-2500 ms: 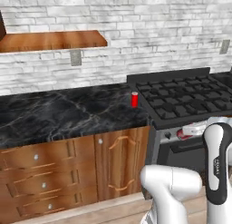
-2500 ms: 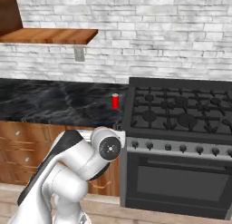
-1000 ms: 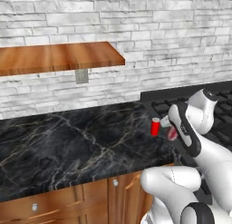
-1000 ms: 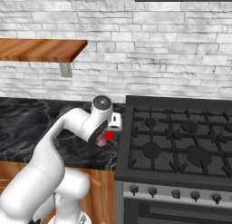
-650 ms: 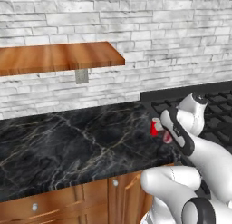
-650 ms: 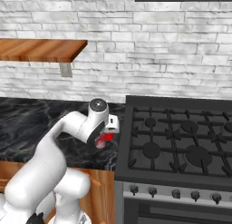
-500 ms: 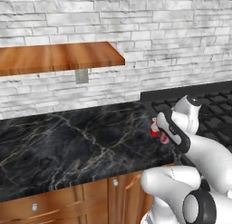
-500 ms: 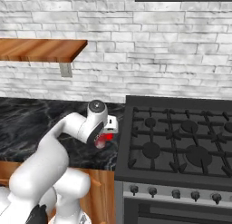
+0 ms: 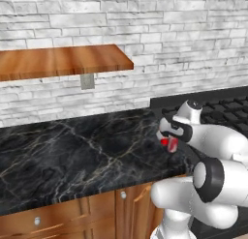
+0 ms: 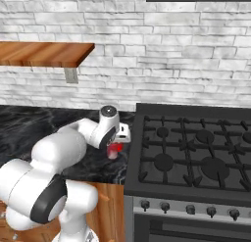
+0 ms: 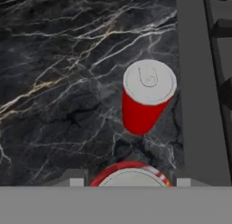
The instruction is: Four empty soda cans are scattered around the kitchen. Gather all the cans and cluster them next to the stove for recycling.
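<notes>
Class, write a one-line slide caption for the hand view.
The hand holds a red can above the black marble counter, beside another upright red can near the stove.

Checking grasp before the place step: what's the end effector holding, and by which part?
A red soda can with a silver top sits between the fingers, gripped on its sides near the rim. It hangs above the counter, next to a second red can by the stove.
</notes>
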{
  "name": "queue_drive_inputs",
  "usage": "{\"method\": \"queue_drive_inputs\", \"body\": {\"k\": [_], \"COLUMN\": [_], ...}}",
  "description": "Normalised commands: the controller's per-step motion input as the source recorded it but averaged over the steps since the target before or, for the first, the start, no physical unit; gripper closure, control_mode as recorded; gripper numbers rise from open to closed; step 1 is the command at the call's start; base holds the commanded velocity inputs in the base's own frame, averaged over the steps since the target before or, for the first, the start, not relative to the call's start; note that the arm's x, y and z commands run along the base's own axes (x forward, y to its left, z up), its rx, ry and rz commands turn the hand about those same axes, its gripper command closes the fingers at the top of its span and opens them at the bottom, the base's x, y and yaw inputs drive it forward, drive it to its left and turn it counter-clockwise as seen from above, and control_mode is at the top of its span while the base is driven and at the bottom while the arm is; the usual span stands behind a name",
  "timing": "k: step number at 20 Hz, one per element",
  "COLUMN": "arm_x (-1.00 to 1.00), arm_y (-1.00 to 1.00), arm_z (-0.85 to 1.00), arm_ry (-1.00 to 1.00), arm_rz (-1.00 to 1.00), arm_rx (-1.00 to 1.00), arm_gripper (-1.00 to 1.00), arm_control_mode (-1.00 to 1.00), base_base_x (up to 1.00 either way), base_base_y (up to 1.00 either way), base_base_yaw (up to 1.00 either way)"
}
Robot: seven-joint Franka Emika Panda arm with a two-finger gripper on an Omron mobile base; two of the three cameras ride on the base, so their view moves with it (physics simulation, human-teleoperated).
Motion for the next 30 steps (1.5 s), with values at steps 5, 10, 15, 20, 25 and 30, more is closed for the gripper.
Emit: {"method": "queue_drive_inputs", "body": {"k": [5, 10, 15, 20, 25, 30], "arm_x": [0.18, 0.0, 0.0, 0.0, 0.05, 0.0], "arm_y": [-0.2, 0.0, 0.0, 0.0, 0.0, -0.02], "arm_z": [-0.16, -0.24, -0.24, 0.01, 0.16, 0.3], "arm_ry": [0.07, 0.01, 0.0, 0.01, 0.04, 0.12], "arm_rz": [0.01, 0.0, 0.0, 0.0, -0.05, -0.06], "arm_rx": [-0.01, -0.08, -0.06, 0.0, 0.0, 0.0], "arm_gripper": [1.0, 1.0, 1.0, -1.0, -1.0, -1.0], "arm_control_mode": [-1.0, -1.0, -1.0, -1.0, -1.0, -1.0], "base_base_x": [0.0, 0.0, 0.0, 0.0, 0.0, 0.0], "base_base_y": [0.0, 0.0, 0.0, 0.0, 0.0, 0.0], "base_base_yaw": [0.0, 0.0, 0.0, 0.0, 0.0, 0.0]}}
